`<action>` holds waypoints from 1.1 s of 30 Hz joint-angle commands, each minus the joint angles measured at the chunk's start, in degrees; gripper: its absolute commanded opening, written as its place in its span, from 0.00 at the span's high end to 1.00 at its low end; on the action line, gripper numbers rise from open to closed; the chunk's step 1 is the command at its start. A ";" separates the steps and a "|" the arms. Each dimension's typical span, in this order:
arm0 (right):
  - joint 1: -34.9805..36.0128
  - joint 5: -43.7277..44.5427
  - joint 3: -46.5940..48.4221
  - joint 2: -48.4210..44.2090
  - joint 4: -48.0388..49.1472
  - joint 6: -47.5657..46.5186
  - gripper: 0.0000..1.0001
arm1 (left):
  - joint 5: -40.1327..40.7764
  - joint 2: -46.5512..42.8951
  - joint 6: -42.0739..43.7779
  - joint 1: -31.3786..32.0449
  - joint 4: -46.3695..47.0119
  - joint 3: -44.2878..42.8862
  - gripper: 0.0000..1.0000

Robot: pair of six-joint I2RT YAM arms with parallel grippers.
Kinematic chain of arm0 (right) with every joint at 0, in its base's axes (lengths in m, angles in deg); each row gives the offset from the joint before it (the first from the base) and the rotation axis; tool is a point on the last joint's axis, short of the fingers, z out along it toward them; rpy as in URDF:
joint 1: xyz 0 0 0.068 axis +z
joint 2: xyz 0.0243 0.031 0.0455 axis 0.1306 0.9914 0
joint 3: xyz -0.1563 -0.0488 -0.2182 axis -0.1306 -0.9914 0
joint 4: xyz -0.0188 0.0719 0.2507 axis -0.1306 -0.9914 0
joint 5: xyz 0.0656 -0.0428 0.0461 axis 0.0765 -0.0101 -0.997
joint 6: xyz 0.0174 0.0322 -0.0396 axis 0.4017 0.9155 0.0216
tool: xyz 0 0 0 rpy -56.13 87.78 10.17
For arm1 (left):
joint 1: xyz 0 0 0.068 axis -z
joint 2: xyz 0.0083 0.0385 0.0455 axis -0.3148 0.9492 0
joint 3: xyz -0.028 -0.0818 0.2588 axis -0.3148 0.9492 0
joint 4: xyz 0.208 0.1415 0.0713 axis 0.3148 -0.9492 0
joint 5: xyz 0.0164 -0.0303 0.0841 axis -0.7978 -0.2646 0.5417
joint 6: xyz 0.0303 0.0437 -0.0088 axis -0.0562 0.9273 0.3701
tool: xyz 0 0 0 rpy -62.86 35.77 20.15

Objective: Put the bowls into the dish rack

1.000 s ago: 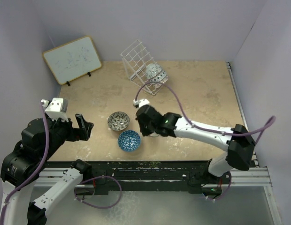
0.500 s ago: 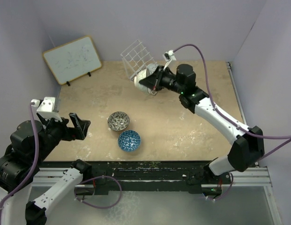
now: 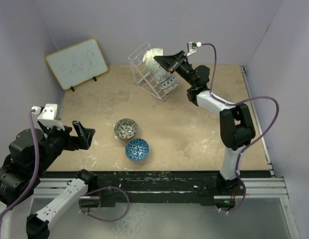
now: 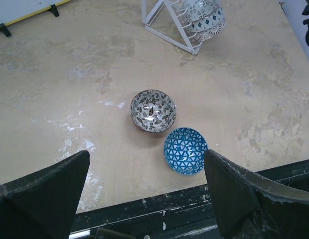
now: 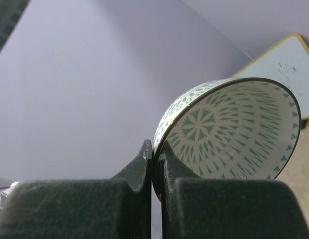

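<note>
Right tool [image 5: 154, 151] pinches a green bowl [image 5: 229, 132] by its thin rim, rack [image 3: 142, 74] just beneath; that edge grip could slip, dropping the bowl.

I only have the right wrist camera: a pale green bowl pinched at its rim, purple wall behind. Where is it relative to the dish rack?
Observer: From the top camera, the pale green bowl is at the top edge of the dish rack, tipped on its side. I cannot tell whether it has entered a cell.
Operator: Anything in the rack already?
Observer: Yes, patterned bowls sit at its right, nearer end. I cannot count them surely.
Operator: What remains to load?
Observer: Two: a grey-silver bowl and a blue bowl, close together in front of the open, empty left gripper.
</note>
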State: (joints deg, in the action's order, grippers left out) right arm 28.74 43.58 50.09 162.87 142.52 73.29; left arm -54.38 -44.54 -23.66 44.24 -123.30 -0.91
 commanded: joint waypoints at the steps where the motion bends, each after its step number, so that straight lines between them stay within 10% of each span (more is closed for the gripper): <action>1: -0.36 5.85 8.18 2.58 19.86 8.81 1.00 | 0.37 0.67 1.09 -0.23 0.92 -2.01 0.01; 13: -0.67 24.35 5.32 14.46 30.84 19.28 1.00 | -0.63 -0.14 0.40 -0.18 0.19 -0.98 0.01; 33: -1.02 25.46 8.11 23.95 32.75 22.21 1.00 | -0.72 -0.58 -0.01 -0.23 -1.09 -1.99 0.01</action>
State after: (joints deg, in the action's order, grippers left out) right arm 28.06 68.65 53.47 187.00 165.95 93.53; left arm -54.70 -45.22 -23.70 44.24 -125.48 -1.31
